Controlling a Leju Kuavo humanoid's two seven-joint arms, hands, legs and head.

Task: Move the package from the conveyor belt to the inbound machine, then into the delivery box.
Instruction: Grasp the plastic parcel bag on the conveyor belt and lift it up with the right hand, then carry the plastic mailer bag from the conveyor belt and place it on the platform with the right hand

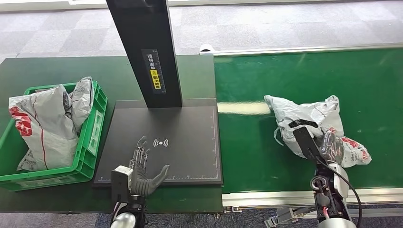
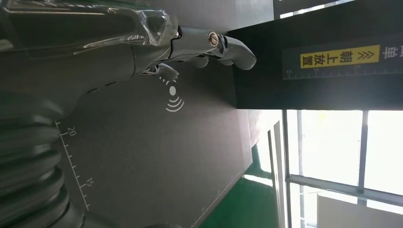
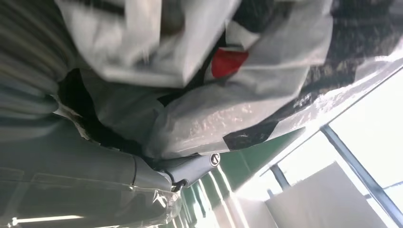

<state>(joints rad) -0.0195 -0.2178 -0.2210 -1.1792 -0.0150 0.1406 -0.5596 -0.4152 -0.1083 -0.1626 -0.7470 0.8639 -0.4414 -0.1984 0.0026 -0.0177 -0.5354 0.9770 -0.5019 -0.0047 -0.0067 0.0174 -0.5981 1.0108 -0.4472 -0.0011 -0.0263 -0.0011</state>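
A crumpled grey plastic package with red print is held in my right hand above the green conveyor belt at the right. My right hand is dug into its near side. In the right wrist view the package presses over the hand and hides the fingers, with the thumb against its underside. My left hand hovers with fingers spread over the near edge of the inbound machine's black scan plate, holding nothing. In the left wrist view the left hand hangs above the plate.
The machine's black column rises from the back of the plate. A green delivery crate on the left holds grey packages. A metal rail runs along the belt's near edge.
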